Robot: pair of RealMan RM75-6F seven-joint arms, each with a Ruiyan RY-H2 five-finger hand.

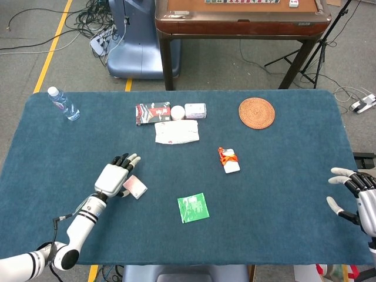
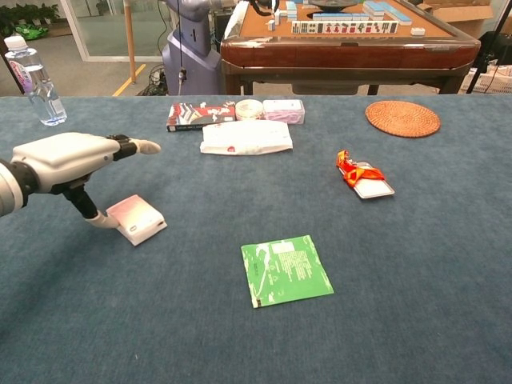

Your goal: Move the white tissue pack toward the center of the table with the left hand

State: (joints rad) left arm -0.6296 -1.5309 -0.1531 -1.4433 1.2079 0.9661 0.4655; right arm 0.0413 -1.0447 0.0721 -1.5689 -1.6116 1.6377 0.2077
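Observation:
The white tissue pack [image 1: 137,187] [image 2: 139,220] lies on the blue table [image 1: 282,176], left of the middle and turned at an angle. My left hand [image 1: 114,176] [image 2: 66,158] hovers over its left side with the fingers stretched out. The thumb [image 2: 102,220] touches the pack's left edge, and no finger wraps the pack. My right hand [image 1: 359,197] sits at the table's right edge with spread fingers and nothing in it; the chest view does not show it.
A green packet [image 1: 193,207] [image 2: 286,270] lies right of the pack. An orange-wrapped item [image 1: 228,159] sits past the middle. At the back are a white pouch [image 1: 176,132], a red box [image 1: 153,113], a woven coaster [image 1: 257,113] and a water bottle [image 1: 63,103].

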